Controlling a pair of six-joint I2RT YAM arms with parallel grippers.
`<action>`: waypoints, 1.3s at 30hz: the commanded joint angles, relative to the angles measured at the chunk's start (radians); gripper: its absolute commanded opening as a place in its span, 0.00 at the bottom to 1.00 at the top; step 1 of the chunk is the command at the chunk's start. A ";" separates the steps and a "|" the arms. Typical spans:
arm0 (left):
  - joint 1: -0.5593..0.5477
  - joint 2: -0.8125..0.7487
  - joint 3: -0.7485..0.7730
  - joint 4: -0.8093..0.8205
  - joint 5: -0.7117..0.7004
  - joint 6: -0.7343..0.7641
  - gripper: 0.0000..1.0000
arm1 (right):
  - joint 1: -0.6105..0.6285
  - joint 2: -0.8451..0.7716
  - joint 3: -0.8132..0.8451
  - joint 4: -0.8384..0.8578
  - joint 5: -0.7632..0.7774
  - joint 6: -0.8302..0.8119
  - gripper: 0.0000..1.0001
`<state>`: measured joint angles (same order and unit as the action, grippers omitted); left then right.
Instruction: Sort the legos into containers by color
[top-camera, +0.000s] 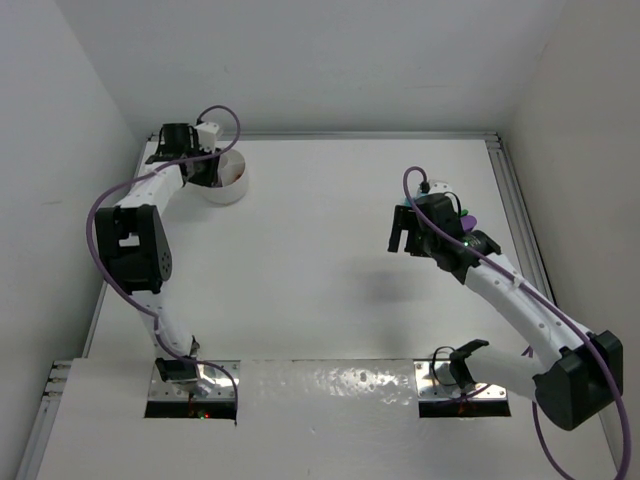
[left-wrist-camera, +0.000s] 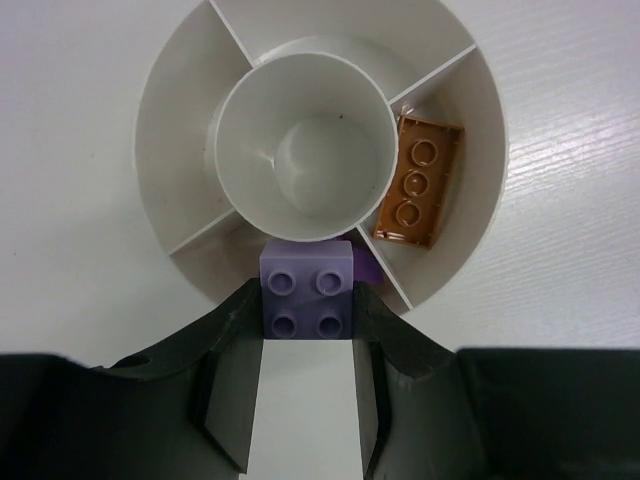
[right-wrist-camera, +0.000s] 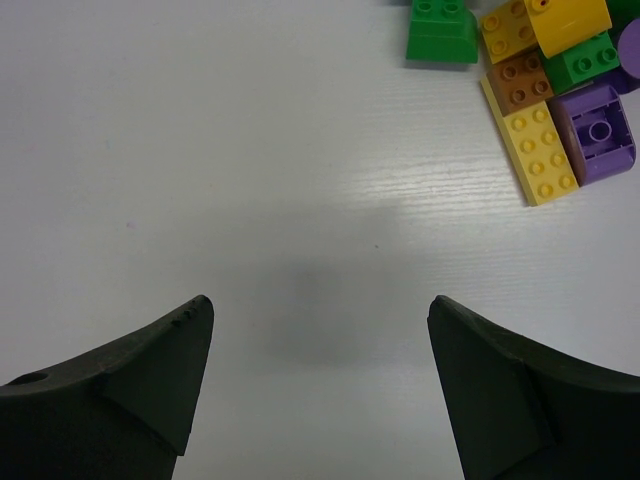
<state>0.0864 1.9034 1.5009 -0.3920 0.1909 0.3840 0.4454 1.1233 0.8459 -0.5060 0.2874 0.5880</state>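
Observation:
My left gripper (left-wrist-camera: 306, 305) is shut on a light purple four-stud brick (left-wrist-camera: 306, 290) and holds it over the near rim of the round white divided bowl (left-wrist-camera: 170, 120). An orange brick (left-wrist-camera: 418, 180) lies in the bowl's right section. A darker purple piece (left-wrist-camera: 367, 268) shows in the near section, just under the held brick. From above, the left gripper (top-camera: 205, 165) is at the bowl (top-camera: 238, 186), far left. My right gripper (right-wrist-camera: 320, 310) is open and empty above bare table. A pile of green (right-wrist-camera: 440, 30), yellow (right-wrist-camera: 540, 150), orange (right-wrist-camera: 518, 80) and purple (right-wrist-camera: 597, 132) bricks lies ahead to its right.
The bowl's round middle cup (left-wrist-camera: 310, 140) and its left sections hold nothing. White walls close the table at the back and sides. A metal rail (top-camera: 515, 210) runs along the right edge. The right gripper (top-camera: 405, 235) hangs at mid right.

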 joint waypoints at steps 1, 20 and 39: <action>0.003 0.019 0.028 0.035 -0.011 0.009 0.20 | -0.002 -0.022 0.012 -0.003 0.022 0.010 0.86; 0.004 -0.007 0.114 0.033 0.005 -0.043 0.56 | -0.004 -0.034 0.009 -0.008 0.012 0.004 0.85; -0.010 -0.234 0.070 -0.151 0.140 -0.114 0.53 | -0.525 0.253 0.090 -0.092 -0.197 -0.046 0.55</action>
<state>0.0837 1.7370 1.6119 -0.5175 0.3038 0.2783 0.0151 1.3502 0.9531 -0.6353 0.2016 0.5720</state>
